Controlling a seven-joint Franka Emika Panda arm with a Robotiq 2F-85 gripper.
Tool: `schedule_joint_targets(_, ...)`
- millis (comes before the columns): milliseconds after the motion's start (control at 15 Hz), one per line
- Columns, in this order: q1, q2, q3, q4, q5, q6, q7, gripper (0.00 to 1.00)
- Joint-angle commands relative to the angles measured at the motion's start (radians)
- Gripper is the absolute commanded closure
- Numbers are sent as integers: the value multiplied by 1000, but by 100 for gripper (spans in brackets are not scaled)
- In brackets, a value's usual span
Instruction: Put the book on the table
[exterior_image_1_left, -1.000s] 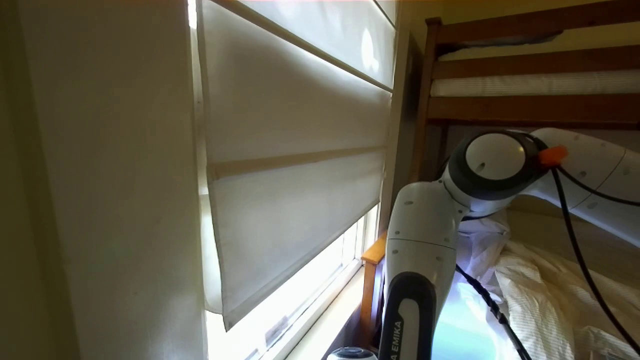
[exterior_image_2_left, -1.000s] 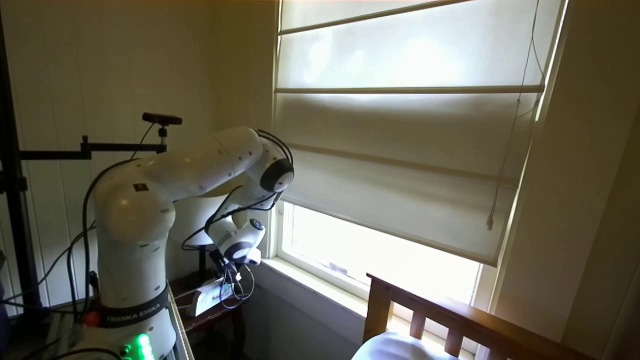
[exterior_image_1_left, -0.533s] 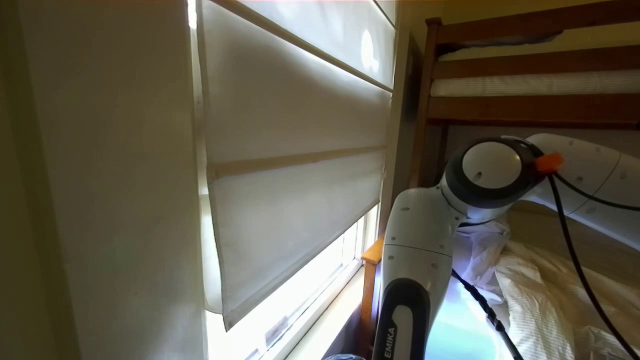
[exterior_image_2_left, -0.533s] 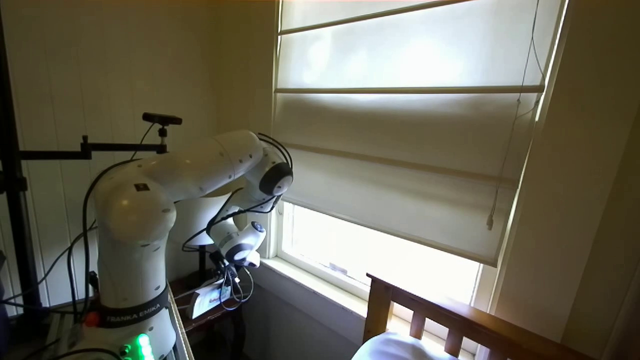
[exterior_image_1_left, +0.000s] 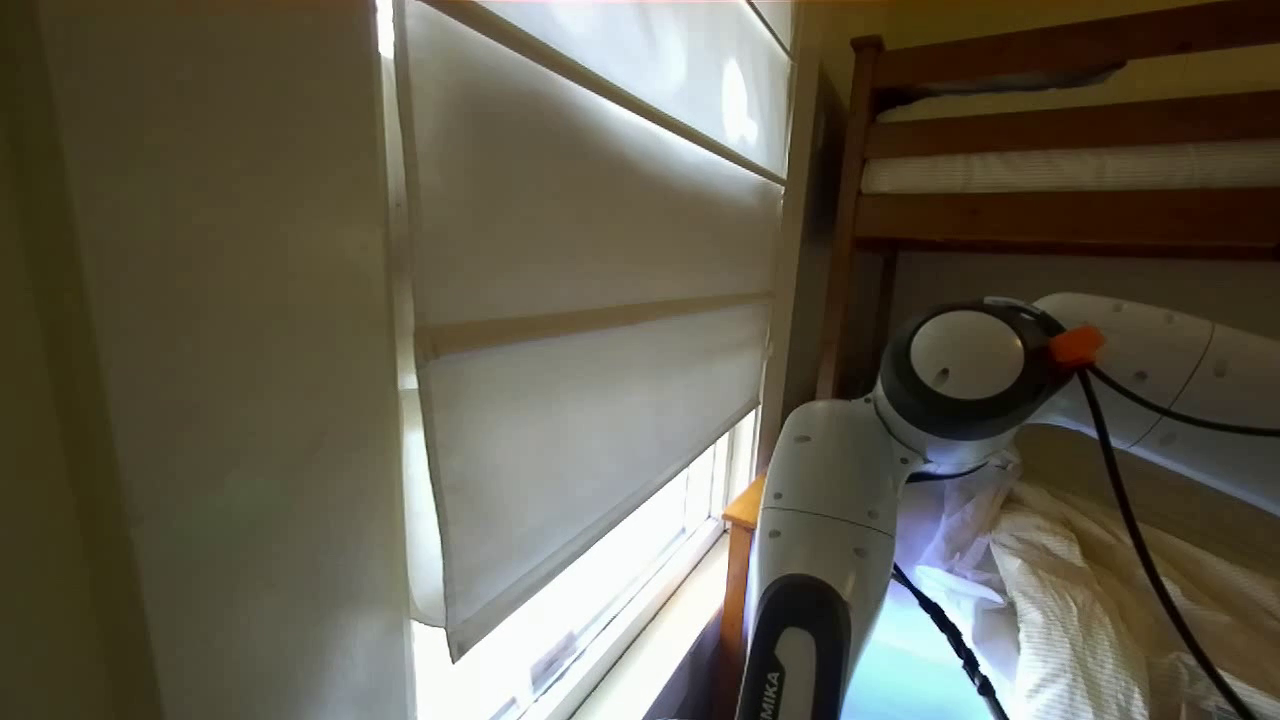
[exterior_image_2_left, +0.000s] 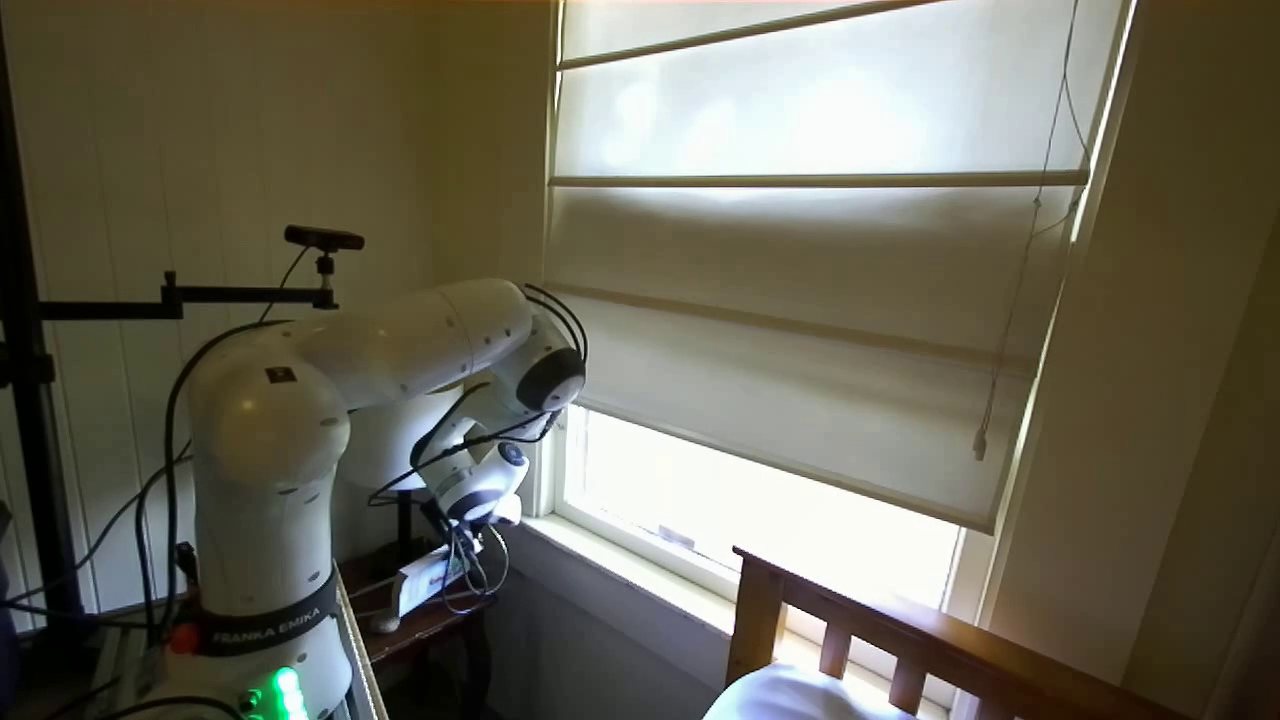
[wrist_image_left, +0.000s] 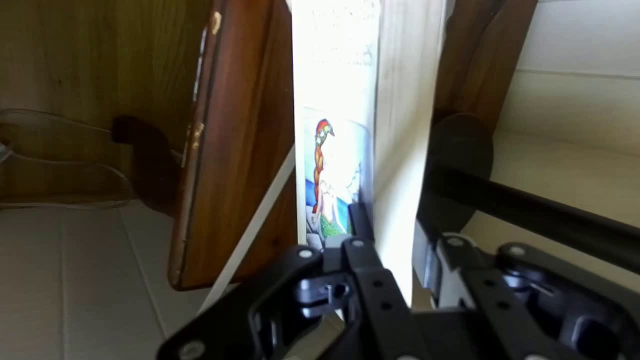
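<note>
"What stands left of your tool (wrist_image_left: 392, 235)?"

"In the wrist view, pale boards (wrist_image_left: 95, 280) well apart from it, then, nearer, the brown bench (wrist_image_left: 240, 150), with a white strip (wrist_image_left: 255, 220) slanting across it."

"And in the tool itself?"

"The book (wrist_image_left: 335, 155), narrowly pinched. Its plain pale part runs into my grip; its pictured part (a red-braided figure, green below the waist) shows just to the left."

"Is it down on the bench?"

"I cannot tell whether they touch; in an exterior view the book (exterior_image_2_left: 425, 580) slopes down from my tool, the bench showing below."

"And right of the tool?"

"A dark pole (wrist_image_left: 530, 210) near it, then pale panelling (wrist_image_left: 580, 100) beyond."
</note>
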Motion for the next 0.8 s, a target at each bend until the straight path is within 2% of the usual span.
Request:
schedule_joint_targets(0, -97, 123, 109, 54, -69, -37, -69, 94)
schedule_joint_targets(200, -151, 211, 167, 93, -96, -110, -126, 94)
schedule_joint_targets(400, -164, 286, 180, 171, -93, -206, -185, 94)
schedule_joint_targets(533, -151, 221, 173, 143, 56, -246, -295, 94)
schedule_joint_targets(733, -119, 225, 155, 196, 112, -309, -388, 94)
